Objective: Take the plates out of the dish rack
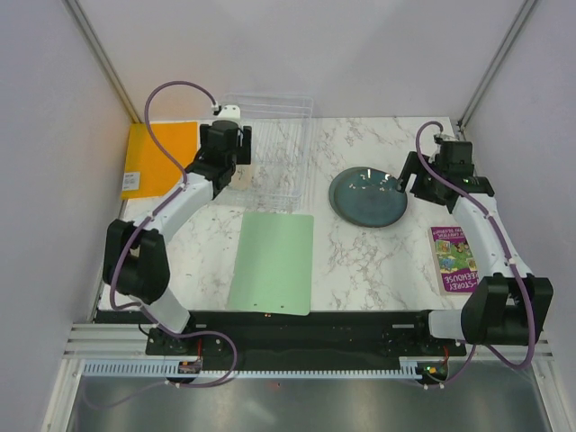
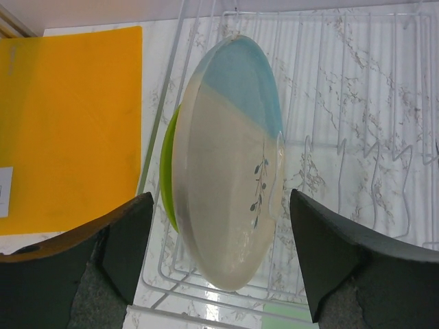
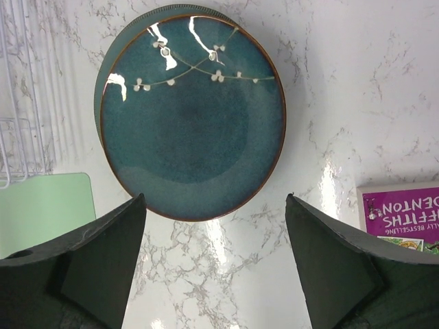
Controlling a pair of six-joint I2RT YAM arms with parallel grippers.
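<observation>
Left wrist view has my left jaws wide apart astride the cream plate. It stands on edge in the rack with a lime plate just behind it, and neither finger touches it. I judge it glazed ceramic: stiff, fairly heavy, slick, and quick to chip if knocked. I'd pinch across the rim nearest the jaws, near its middle, and lift straight out of the dividers. My right jaws, also wide and empty, hang over the teal plate lying flat on the tabletop.

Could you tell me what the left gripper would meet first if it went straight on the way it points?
Most likely the cream and light-blue plate standing on edge in the dish rack, though depth is unclear.
</observation>
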